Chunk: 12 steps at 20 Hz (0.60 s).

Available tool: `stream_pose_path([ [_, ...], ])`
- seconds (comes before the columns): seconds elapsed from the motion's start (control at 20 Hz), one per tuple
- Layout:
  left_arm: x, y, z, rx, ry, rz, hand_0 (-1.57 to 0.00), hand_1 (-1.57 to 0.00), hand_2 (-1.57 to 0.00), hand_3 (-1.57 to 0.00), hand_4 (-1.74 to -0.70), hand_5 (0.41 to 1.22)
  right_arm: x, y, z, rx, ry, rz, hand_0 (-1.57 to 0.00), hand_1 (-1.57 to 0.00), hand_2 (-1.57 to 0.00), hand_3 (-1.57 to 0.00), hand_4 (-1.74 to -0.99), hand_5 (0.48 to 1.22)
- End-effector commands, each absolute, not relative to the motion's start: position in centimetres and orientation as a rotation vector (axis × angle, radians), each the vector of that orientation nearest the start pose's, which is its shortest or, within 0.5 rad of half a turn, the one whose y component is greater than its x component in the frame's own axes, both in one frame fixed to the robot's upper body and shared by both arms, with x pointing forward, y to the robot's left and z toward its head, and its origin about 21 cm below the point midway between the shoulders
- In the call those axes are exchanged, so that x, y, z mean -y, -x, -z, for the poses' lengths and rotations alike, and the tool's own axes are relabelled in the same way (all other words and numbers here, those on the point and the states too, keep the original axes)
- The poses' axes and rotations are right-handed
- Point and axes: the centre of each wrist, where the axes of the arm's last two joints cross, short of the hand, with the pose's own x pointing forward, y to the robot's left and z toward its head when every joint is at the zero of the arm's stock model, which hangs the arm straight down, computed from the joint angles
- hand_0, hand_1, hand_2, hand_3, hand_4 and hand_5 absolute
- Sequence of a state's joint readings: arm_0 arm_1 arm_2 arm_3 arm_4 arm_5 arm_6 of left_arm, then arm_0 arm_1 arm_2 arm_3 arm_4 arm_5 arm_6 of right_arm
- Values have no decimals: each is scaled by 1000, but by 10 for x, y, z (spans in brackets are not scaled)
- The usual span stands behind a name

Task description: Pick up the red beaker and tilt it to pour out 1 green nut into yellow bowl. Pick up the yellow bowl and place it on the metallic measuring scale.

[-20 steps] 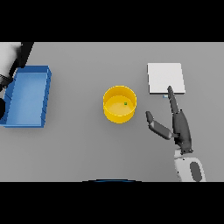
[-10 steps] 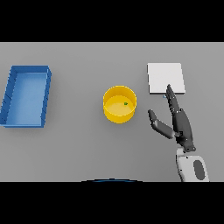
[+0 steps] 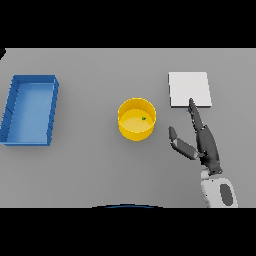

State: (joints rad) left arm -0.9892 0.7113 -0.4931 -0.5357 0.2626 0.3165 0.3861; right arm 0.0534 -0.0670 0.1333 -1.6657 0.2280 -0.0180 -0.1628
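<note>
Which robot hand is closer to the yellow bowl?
Right. The right hand is open just right of the yellow bowl, not touching. The left hand isn't in view.

The bowl (image 3: 136, 119) sits near the middle of the bench (image 3: 100, 170), with a small nut (image 3: 144, 118) lying inside it toward its right side. Well off to the left rests an open tray (image 3: 31, 110), its long sides running front to back. To the right of the bowl and a little farther back lies the flat scale (image 3: 189, 89). The right hand (image 3: 204, 142) is in front of the scale and just right of the bowl, fingers stretched out, their tips reaching over the scale's near edge, thumb pointing toward the bowl without touching it.
</note>
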Motion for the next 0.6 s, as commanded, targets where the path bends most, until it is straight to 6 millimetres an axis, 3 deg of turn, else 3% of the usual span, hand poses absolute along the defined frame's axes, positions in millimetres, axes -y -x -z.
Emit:
stream_pose_path([
  [0.0,-352,-431,-147,1105,-826,139,-1571,-1571,-1571,-1376,-1741,1221,216,-233,-9,1778,129,-317,1,1,1,1,-1207,708],
  [0.3,-340,-388,-107,1026,-784,73,-1571,-1571,-1571,-1383,-1741,1221,220,-231,-8,1765,141,-314,1,1,1,1,-1186,687],
  [0.5,-336,-371,-98,968,-716,98,-1571,-1571,-1571,-1366,-1735,955,213,-237,-12,1756,130,-308,1,1,1,1,-1168,679],
  [0.55,-336,-366,-99,956,-700,134,-1571,-1571,-1571,-1407,-1661,888,213,-235,-9,1758,130,-309,1,1,1,1,-1165,678],
])
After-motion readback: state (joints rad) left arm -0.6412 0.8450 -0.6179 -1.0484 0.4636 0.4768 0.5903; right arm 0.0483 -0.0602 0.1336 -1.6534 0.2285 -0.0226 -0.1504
